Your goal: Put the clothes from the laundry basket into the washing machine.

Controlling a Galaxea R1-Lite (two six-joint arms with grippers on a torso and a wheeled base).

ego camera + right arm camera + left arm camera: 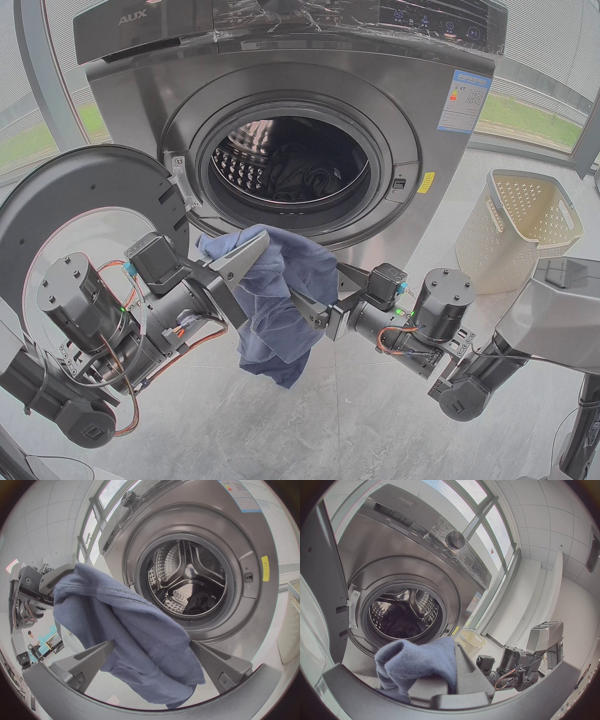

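Before the washer (387,94), the left gripper (259,244) pinches a shirt (281,306), likely to feed the drum (250,162). The right gripper (151,643) has its fingers wide around the folds.

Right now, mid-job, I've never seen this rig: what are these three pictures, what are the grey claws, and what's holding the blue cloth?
This is a two-armed robot. One picture looks down from its head; the other two come from a camera on each wrist. The grey claws are its grippers. The left gripper is clamped on the blue garment, held up before the washing machine. The right gripper is open, fingers spread either side of the hanging cloth. The door stands open on the robot's left, dark clothes lie in the drum, and the laundry basket stands on the floor to the right.
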